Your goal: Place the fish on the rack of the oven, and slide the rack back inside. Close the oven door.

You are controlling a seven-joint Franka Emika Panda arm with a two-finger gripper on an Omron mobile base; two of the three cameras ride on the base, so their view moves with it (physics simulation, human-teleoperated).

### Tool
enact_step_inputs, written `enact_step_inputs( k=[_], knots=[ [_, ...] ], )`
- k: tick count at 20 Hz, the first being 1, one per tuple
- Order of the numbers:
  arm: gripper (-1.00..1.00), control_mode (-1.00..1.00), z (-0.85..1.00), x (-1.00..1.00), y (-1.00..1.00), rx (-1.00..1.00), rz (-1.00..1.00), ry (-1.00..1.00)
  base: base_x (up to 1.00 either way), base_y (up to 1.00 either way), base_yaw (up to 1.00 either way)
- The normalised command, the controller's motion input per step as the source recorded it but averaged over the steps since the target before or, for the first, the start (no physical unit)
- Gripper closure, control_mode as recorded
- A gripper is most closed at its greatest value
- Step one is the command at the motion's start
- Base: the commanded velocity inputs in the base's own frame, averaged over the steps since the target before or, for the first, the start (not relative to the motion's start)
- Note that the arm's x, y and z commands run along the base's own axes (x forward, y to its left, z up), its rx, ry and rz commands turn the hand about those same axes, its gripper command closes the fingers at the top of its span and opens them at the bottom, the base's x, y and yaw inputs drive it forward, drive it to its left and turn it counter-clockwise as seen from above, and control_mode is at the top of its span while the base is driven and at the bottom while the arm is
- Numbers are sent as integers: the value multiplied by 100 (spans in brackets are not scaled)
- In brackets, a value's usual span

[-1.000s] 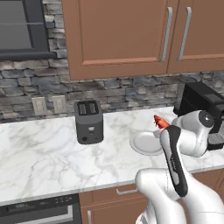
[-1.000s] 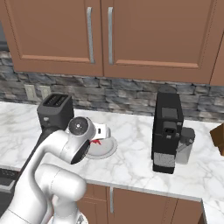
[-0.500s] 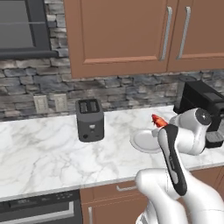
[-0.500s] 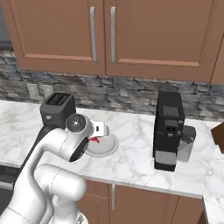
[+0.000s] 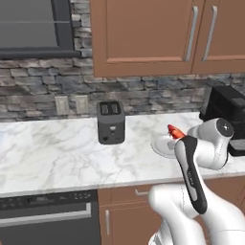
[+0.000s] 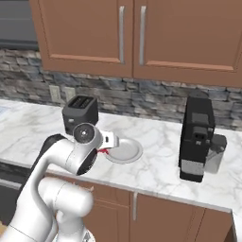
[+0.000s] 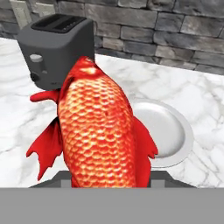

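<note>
One red-orange fish [image 7: 103, 131] clenched between the jaws, lifted above the white plate [image 7: 175, 131].

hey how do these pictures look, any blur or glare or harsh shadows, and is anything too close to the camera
Hand view: the fish sits very close, scales sharp, hiding part of the plate; toaster crisp, no glare. Left base view: flat even lighting, slightly soft, only a faint shadow beside the toaster. Right base view: equally even, coffee machine dark with little detail, no blur.
</note>
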Motion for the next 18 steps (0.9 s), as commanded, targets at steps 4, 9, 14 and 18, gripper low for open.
enact_step_inputs(
  k=[4,9,14,18],
  knots=[
    [100,100,0,0,0,0,0,0,-9,3,35],
    [100,100,0,0,0,0,0,0,-47,7,33],
    [100,100,0,0,0,0,0,0,-97,25,29],
    [100,100,0,0,0,0,0,0,-100,31,23]
  ],
)
